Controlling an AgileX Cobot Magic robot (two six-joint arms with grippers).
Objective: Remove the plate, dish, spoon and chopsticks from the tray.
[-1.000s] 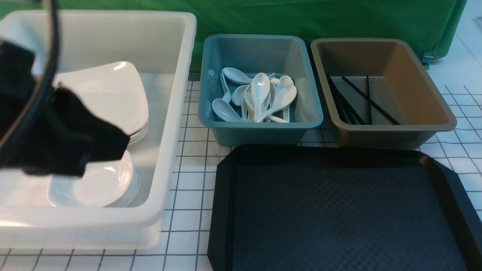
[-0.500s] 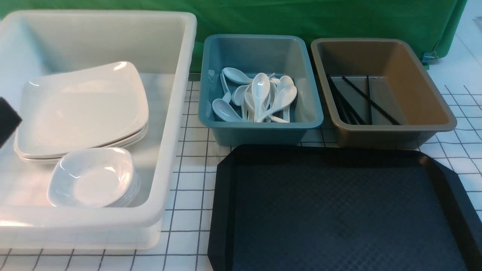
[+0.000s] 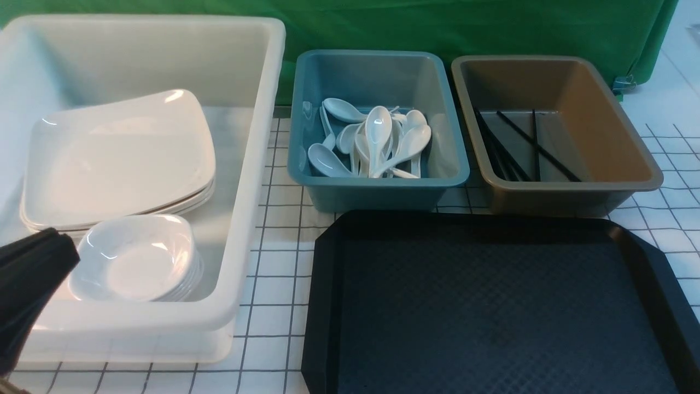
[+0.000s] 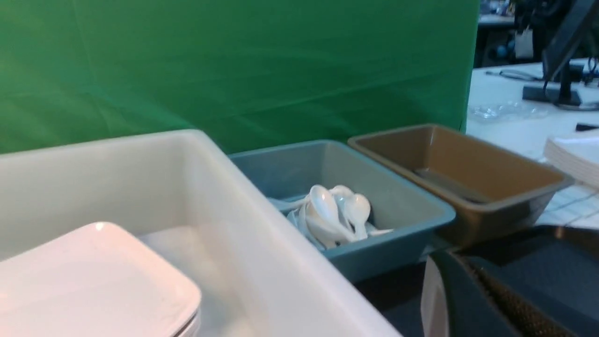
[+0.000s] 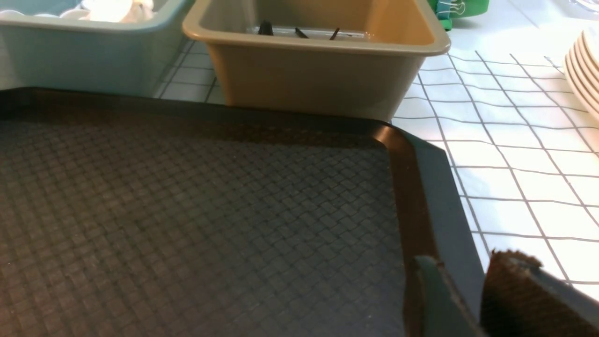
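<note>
Front view: tray [image 3: 492, 306] bare, well right of left arm's [image 3: 30, 290] clenched jaws.

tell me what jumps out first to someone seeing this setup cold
The big black tray in front fills the near right and lies bare. Behind it stand a blue tub heaped with white spoons and a brown tub holding black chopsticks. To the left, a large white bin holds stacked square plates and small dishes.

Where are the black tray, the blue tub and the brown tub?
black tray [image 3: 492, 306], front view, textured floor.
blue tub [image 3: 377, 194], front view, near outer wall.
brown tub [image 3: 612, 131], front view, inner right wall.
</note>
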